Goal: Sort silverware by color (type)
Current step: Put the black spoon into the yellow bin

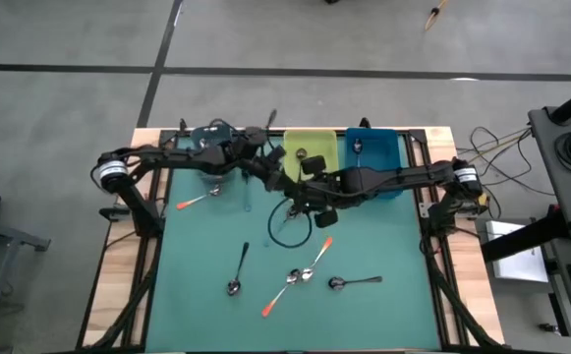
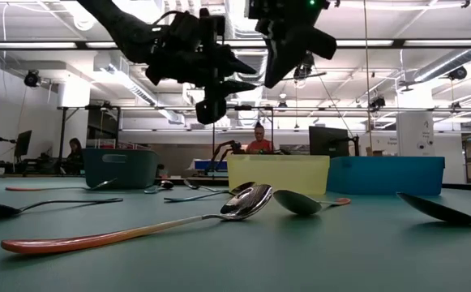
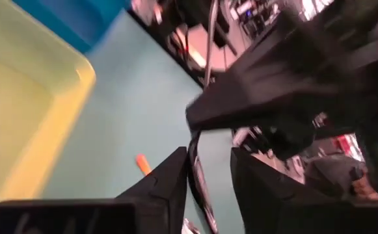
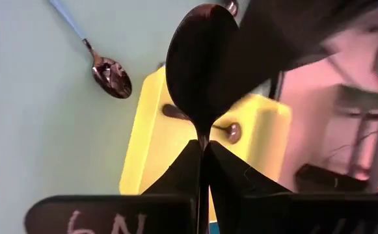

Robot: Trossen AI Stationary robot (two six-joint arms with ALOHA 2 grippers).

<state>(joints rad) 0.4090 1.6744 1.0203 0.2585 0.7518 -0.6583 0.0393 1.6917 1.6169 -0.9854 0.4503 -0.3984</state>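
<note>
My right gripper (image 4: 202, 148) is shut on a spoon that looks dark (image 4: 202, 58), above the near edge of the yellow bin (image 4: 175, 149) (image 1: 316, 146). That bin holds one dark-handled spoon (image 4: 231, 132). My left gripper (image 3: 209, 174) (image 1: 271, 169) is open, raised just left of the yellow bin, close to the right arm (image 3: 286, 84). A thin dark line runs between its fingers, and I cannot tell what it is. A pale blue-handled spoon (image 4: 104, 68) (image 1: 249, 194) lies flat on the mat. Orange spoons (image 1: 310, 264) (image 1: 197, 201) and black spoons (image 1: 238, 270) (image 1: 356, 282) lie nearer. My right gripper pinches the spoon between its two fingers (image 4: 183, 162) at the thin neck (image 4: 202, 135) just behind the bowl. The bowl sticks out past the fingertips and the handle is hidden behind the fingers. The spoon is lifted clear over the yellow bin.
A dark teal bin (image 1: 209, 138) stands left of the yellow one and a blue bin (image 1: 375, 157) right of it, along the far edge. A black cable loop (image 1: 287, 224) hangs below the right arm. Bare green mat (image 1: 197, 305) lies toward the near left.
</note>
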